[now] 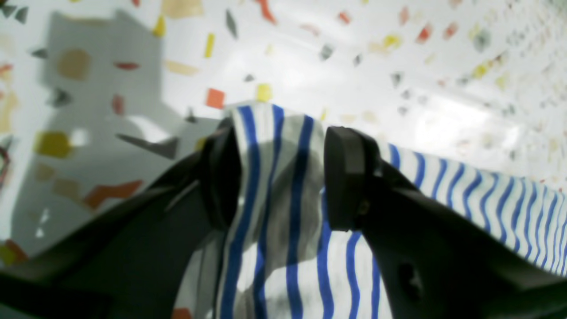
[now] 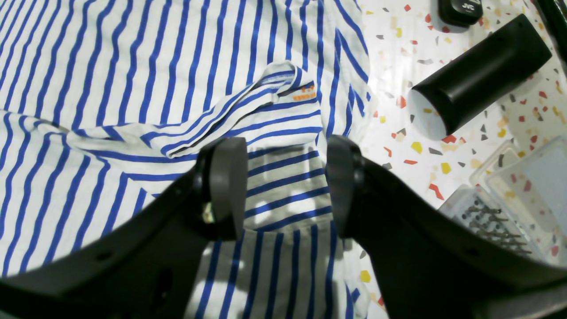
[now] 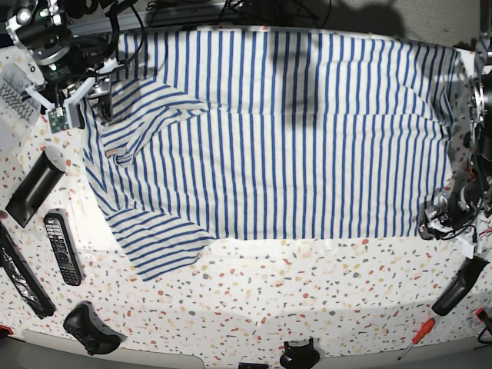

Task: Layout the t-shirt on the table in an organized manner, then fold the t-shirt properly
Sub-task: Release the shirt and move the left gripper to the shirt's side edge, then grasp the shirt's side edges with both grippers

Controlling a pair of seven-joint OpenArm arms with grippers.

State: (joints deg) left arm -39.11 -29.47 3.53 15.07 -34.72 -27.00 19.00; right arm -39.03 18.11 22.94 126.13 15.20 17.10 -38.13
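Note:
The t-shirt, white with blue stripes, lies spread wide over the speckled table, one sleeve creased at the left. My right gripper is open and hovers high above the crumpled sleeve and shoulder area, near the shirt's edge; in the base view it is at the upper left. My left gripper is open at the shirt's lower right corner, with a strip of striped cloth lying between the two fingers. The table shows bare beyond it.
A black tube-like object, a JVC remote and a clear box of drill bits lie beside the shirt's left edge. Remotes, a game controller, a red screwdriver and a black tool lie along the front.

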